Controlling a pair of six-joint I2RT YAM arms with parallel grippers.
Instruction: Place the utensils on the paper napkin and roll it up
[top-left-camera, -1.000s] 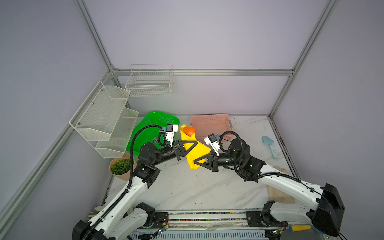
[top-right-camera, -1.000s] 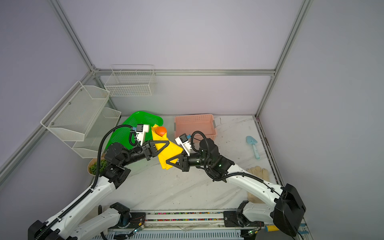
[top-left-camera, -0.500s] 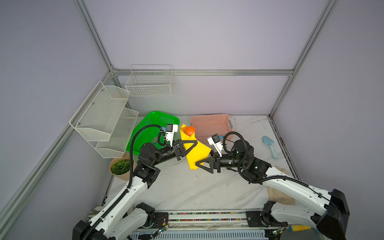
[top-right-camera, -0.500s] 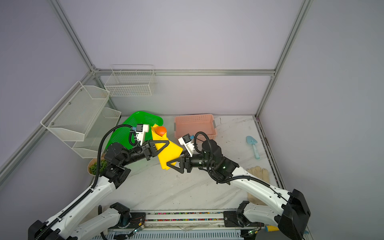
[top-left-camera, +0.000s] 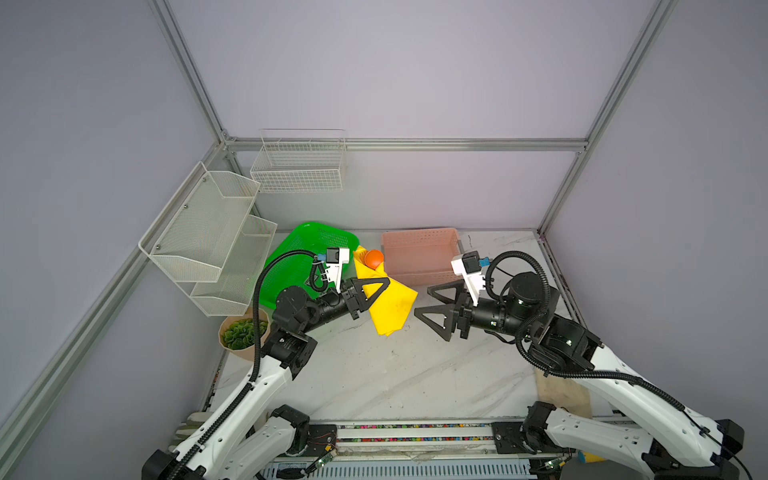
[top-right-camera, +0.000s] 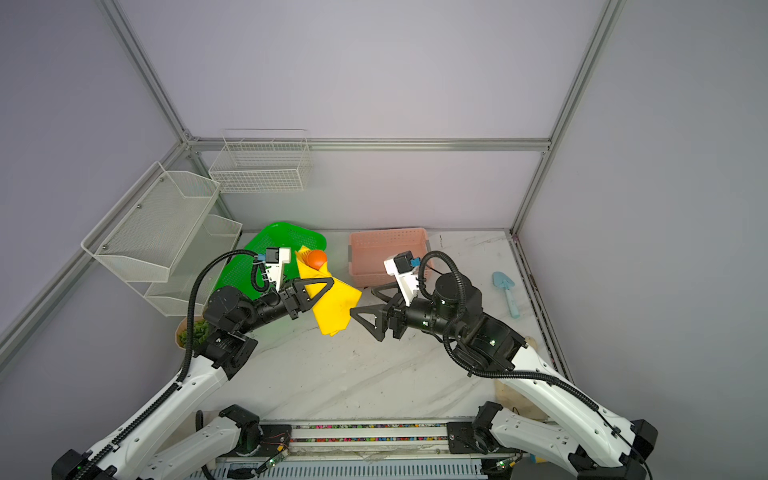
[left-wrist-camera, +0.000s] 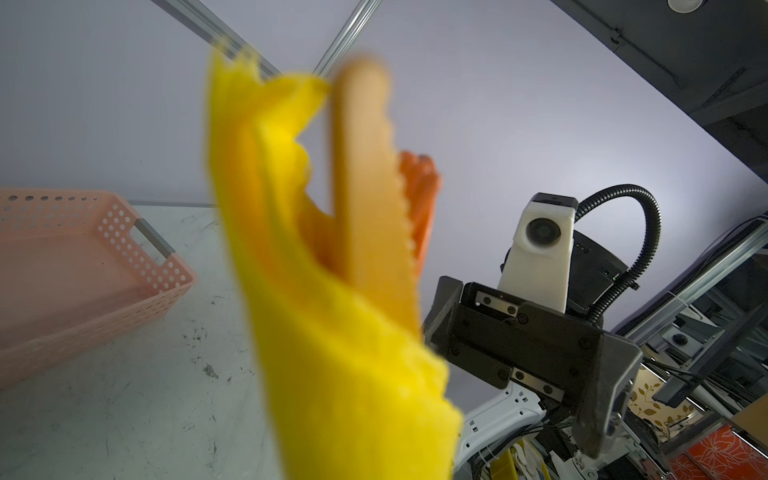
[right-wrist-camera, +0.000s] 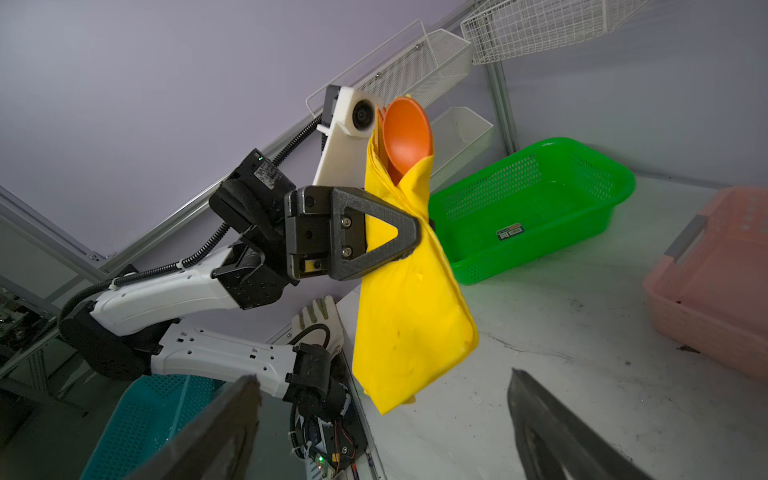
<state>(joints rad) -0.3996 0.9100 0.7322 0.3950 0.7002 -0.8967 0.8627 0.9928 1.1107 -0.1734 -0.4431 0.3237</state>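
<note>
Marble-white surface (top-left-camera: 395, 374), lilac walls behind.
Green basket (top-left-camera: 316, 241): back left.
Left tool (top-left-camera: 380, 289): clamped shut on the yellow napkin (top-left-camera: 395, 303), which hangs lifted as a loose roll.
Orange spoon (top-left-camera: 374, 257): bowl sticks out of the napkin's upper end.
Pink basket (top-left-camera: 419, 253): back centre.
Right tool (top-left-camera: 423, 301): jaws spread wide, empty, near the napkin, not touching.
Blue trowel (top-right-camera: 505, 286): far right, lying flat.
</note>
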